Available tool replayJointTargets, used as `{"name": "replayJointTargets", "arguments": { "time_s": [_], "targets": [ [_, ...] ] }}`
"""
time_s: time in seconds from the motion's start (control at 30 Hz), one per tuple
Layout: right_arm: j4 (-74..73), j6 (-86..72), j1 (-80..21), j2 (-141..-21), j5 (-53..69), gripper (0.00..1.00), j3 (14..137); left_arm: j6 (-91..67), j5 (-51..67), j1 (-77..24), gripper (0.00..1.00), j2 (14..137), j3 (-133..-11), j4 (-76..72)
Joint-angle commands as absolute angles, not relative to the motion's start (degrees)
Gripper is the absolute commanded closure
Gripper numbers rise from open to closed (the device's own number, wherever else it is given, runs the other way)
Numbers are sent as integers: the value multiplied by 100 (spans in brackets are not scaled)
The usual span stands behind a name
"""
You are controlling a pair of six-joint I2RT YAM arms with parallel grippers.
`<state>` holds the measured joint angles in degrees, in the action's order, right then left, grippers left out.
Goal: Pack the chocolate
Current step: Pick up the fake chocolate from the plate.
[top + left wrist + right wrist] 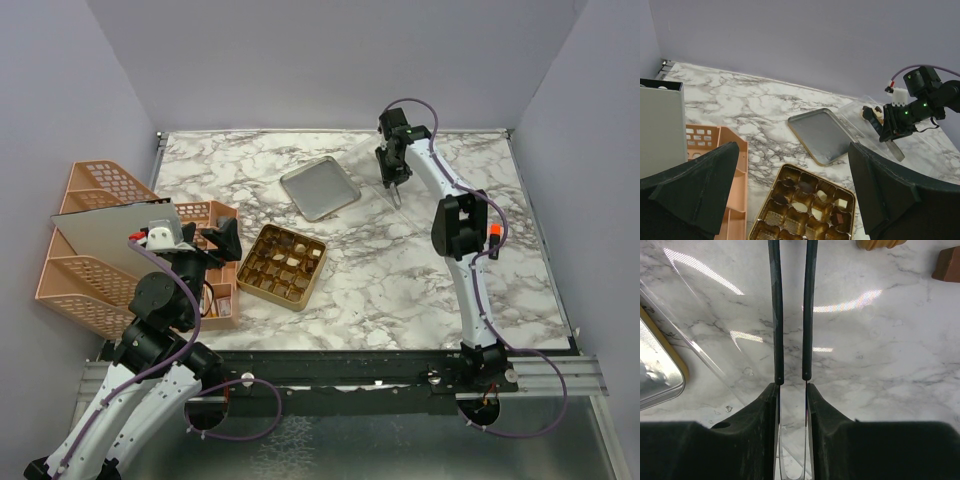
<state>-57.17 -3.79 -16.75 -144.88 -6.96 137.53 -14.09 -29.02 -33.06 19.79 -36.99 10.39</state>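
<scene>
Marble-patterned tabletop (400,290): we find several small brown and cream chocolate pieces (841,203) in the golden-brown compartmented square tray (265,296), with two loose beyond the right pincer (396,196). Its jaws stand narrowly apart, gripping a pair of tongs. We note the left pincer (793,146) gapes wide, empty.

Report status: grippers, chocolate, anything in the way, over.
Left gripper open, empty, left of tray. Right gripper jaws narrowly apart, tongs held between. Chocolate partly in tray, loose pieces by right gripper. Clear plastic sheet beneath right gripper.
</scene>
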Motion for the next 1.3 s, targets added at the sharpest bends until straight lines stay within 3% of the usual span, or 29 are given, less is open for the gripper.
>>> {"name": "replayJointTargets", "arguments": {
  "time_s": [0.0,0.87,1.27],
  "targets": [
    [-5902,-316,-1637,-14483,-675,75,13869,-1371,-3023,-3269,1,1912,-3652,997],
    [-4646,-740,-1727,-11459,455,79,10439,-1380,-3009,-3261,1,1925,-3648,1013],
    [-4217,-1063,-2776,-9857,860,79,8845,-1380,-3055,-3250,1,1934,-3657,1006]
  ]
}}
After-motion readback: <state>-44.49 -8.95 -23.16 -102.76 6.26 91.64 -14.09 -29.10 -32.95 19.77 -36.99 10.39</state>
